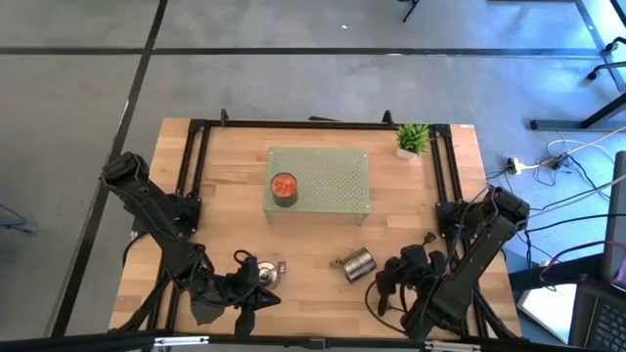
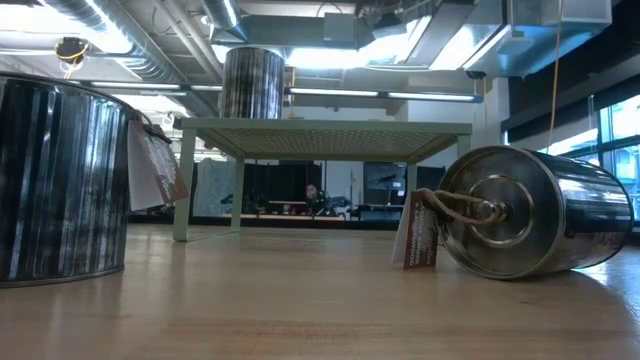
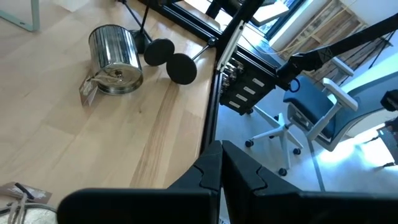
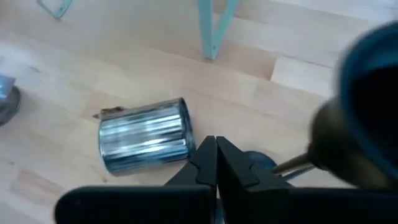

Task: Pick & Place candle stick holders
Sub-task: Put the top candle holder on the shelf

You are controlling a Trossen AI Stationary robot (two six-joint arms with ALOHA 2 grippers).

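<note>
Pickup step, we judge: right gripper (image 4: pixel 216 149) sits just beside the tipped can (image 4: pixel 144 143), fingers pinched together with nothing we can see between them. Holders (image 3: pixel 171 59) are just past that can, toward the table edge. Left gripper (image 3: pixel 219 168) waits closed, well apart from the can. Next we'd reopen and centre on one stem.

My left claw (image 3: pixel 221 177) is pinched shut over the tabletop (image 3: pixel 93 143) edge. A silver tin can (image 3: pixel 115 59) lies toppled, two candle stick holders (image 3: pixel 171 61) just beside it.
</note>
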